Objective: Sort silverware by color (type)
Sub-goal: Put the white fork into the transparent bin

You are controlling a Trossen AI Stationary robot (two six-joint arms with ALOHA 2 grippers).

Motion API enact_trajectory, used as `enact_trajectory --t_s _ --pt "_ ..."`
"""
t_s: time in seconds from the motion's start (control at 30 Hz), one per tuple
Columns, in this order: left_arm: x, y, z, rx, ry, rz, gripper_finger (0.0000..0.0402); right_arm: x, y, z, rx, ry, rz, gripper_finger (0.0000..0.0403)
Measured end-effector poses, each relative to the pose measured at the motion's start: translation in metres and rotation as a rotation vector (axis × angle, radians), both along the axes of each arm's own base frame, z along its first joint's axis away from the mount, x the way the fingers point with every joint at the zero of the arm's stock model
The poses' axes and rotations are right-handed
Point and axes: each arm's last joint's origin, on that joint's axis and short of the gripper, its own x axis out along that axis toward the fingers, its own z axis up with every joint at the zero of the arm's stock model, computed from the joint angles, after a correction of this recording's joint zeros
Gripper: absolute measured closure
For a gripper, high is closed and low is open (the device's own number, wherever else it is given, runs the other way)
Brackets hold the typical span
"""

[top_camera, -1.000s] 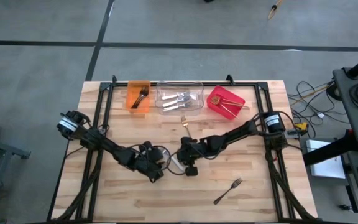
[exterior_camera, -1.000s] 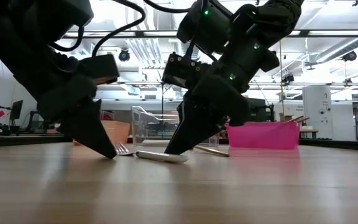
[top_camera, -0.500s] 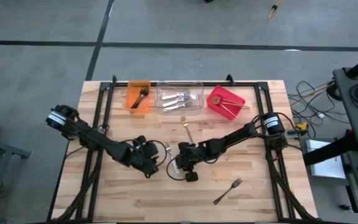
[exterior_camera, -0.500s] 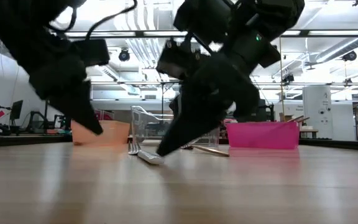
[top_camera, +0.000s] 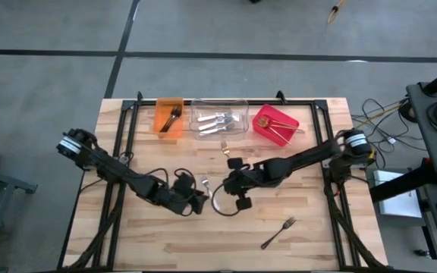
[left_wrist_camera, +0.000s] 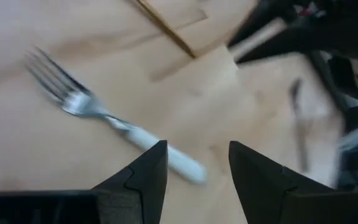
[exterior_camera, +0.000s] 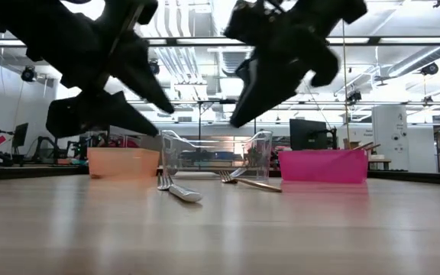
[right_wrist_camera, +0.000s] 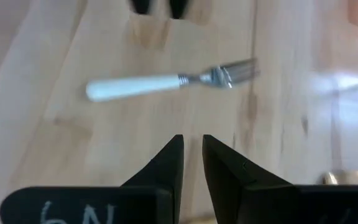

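Fork (right_wrist_camera: 166,84): white handle, lies flat on tabletop (top_camera: 309,239) between both pincers.
Handling: likely light, stiff, slippery; best pinched mid-handle.
Left pincer (left_wrist_camera: 197,163): apart, empty.
Right pincer (right_wrist_camera: 191,155): nearly together, empty.

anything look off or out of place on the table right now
Three forks lie loose outside the bins: a white-handled fork on the wood between the left pincer and right pincer, neither holding it; a gold fork below the clear bin; a dark fork alone toward the near edge.
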Motion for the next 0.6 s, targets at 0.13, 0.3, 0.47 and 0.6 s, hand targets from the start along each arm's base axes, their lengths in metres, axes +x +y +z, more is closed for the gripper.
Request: enact_trajectory --t_s 0.13,0.3,0.47,0.6 --pt "0.013 -0.008 -0.003 -0.094 -0.068 0.031 0.0248 -0.02 -0.004 0.003 -0.006 0.034 -0.002 0.0351" --pt "0.028 -0.015 -0.007 -0.093 -0.021 0.044 0.0248 -0.044 -0.007 -0.007 0.024 0.019 -0.028 0.0351" --pt "0.038 -0.017 -0.011 -0.1 0.037 0.117 0.0248 -0.058 -0.01 -0.013 0.035 -0.009 -0.035 0.0351" --pt "0.051 -0.019 -0.011 -0.093 0.058 0.179 0.0248 -0.061 -0.011 -0.008 0.008 -0.034 -0.048 0.0351"
